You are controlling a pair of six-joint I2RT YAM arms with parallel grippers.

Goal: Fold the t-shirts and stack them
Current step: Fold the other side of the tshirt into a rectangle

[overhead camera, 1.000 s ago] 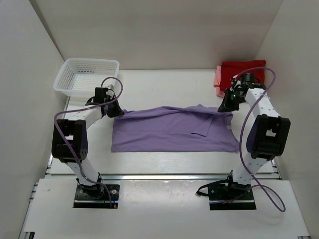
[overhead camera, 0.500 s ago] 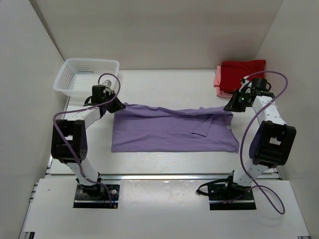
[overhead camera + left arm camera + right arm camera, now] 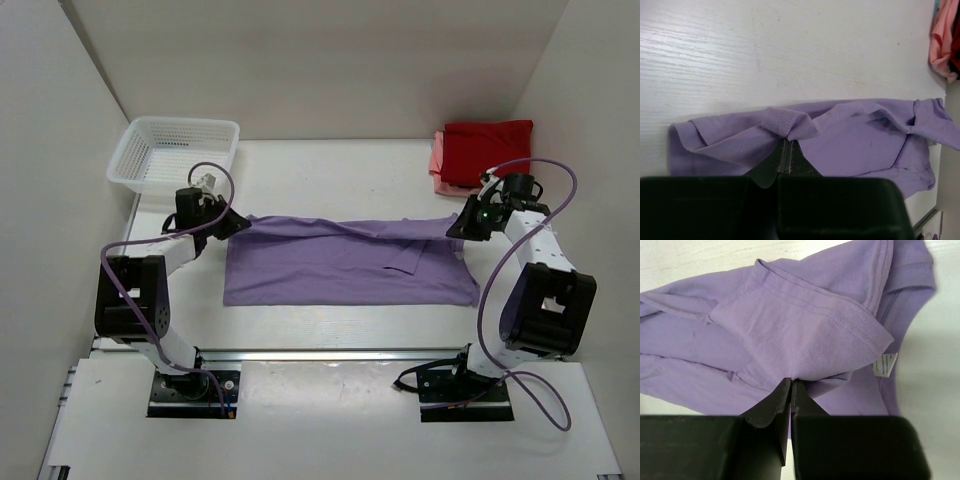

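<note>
A lavender t-shirt (image 3: 345,265) lies spread across the middle of the table, its far edge lifted and stretched between both arms. My left gripper (image 3: 240,222) is shut on the shirt's far left corner (image 3: 787,124). My right gripper (image 3: 455,227) is shut on the far right edge (image 3: 805,347), by the sleeve and white label. A folded red t-shirt (image 3: 488,146) lies on a salmon pink t-shirt (image 3: 439,165) at the far right corner; the pink one also shows in the left wrist view (image 3: 942,47).
A white lattice basket (image 3: 172,150) stands at the far left corner, just behind my left arm. White walls close in the table on the left, back and right. Bare table lies between the lavender shirt and the arm bases.
The right gripper has moved outward and toward the near side, pulling the lavender shirt's far edge taut and straighter. The fold over the shirt has narrowed.
</note>
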